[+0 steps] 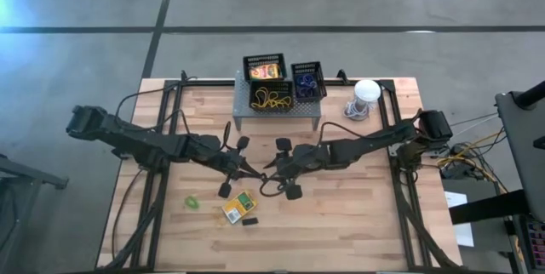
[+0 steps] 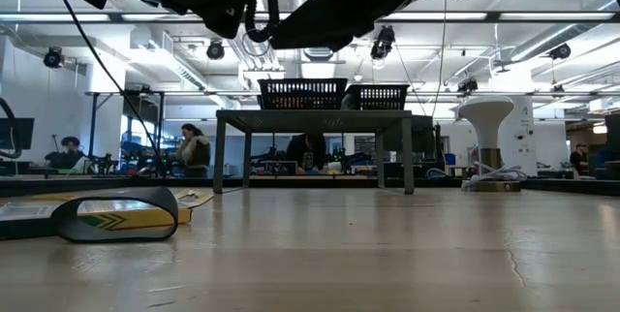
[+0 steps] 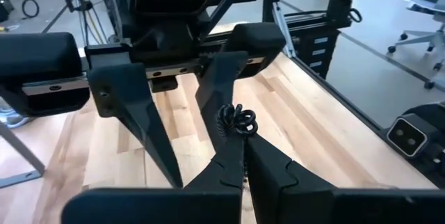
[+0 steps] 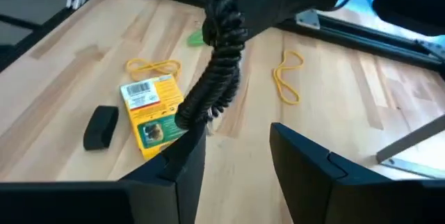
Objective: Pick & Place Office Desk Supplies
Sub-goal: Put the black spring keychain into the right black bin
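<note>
My left gripper (image 3: pixel 240 137) is shut on a small black rubber band (image 3: pixel 237 119) above the middle of the table (image 1: pixel 341 214); it also shows in the high view (image 1: pixel 258 175). My right gripper (image 4: pixel 238 130) faces it, open. Its two fingers (image 3: pixel 142 116) stand to one side of the band and of my left fingertips; I cannot tell whether one touches. A yellow crayon box (image 4: pixel 154 113), a black block (image 4: pixel 101 126), a green band (image 4: pixel 197 38) and two yellow bands (image 4: pixel 153 66) lie flat on the table below. My left gripper pinches the bunched black rubber band (image 3: pixel 239 122) between the free ends of its two fingers. The band curls up just past the fingertips. It is lifted clear of the table.
A grey perforated shelf (image 1: pixel 277 111) at the far edge bears three black baskets: one with a crayon box (image 1: pixel 264 68), one with blue bands (image 1: pixel 308 80), one with yellow bands (image 1: pixel 272 97). A white round object with a cord (image 1: pixel 366 94) stands to its right.
</note>
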You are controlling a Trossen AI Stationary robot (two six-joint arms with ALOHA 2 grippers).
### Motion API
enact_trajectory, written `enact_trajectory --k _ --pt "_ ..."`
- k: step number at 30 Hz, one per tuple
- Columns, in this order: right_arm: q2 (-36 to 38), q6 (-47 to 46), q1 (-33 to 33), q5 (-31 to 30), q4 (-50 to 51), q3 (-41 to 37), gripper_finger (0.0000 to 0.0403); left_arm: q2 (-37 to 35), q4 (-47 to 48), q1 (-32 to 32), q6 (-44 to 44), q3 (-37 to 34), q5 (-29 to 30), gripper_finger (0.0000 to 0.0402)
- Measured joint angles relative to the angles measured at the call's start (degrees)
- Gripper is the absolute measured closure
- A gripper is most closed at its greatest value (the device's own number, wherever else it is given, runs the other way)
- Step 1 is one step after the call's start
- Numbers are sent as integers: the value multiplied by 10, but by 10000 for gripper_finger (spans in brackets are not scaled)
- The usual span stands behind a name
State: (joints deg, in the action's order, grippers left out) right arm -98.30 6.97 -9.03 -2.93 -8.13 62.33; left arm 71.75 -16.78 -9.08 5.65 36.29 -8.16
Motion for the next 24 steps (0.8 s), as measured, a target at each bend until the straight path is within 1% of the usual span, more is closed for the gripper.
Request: enact_trajectory --k 5,7,10,15,20,24 --pt "-3 -2 3 1 -32 -3 252 0 2 2 -1 0 5 391" --pt "-10 4 2 12 -45 -3 250 0 3 3 -2 0 13 391" --pt "-12 6 2 27 -46 -4 246 0 5 3 -3 -1 29 391" --pt "-8 -8 4 29 -38 -4 237 0 12 6 -3 -1 55 391" --pt "-8 -68 12 30 -7 -4 215 0 29 5 -12 -1 67 391" --pt "-17 -82 19 46 -9 -8 190 0 35 6 -13 -1 79 391"
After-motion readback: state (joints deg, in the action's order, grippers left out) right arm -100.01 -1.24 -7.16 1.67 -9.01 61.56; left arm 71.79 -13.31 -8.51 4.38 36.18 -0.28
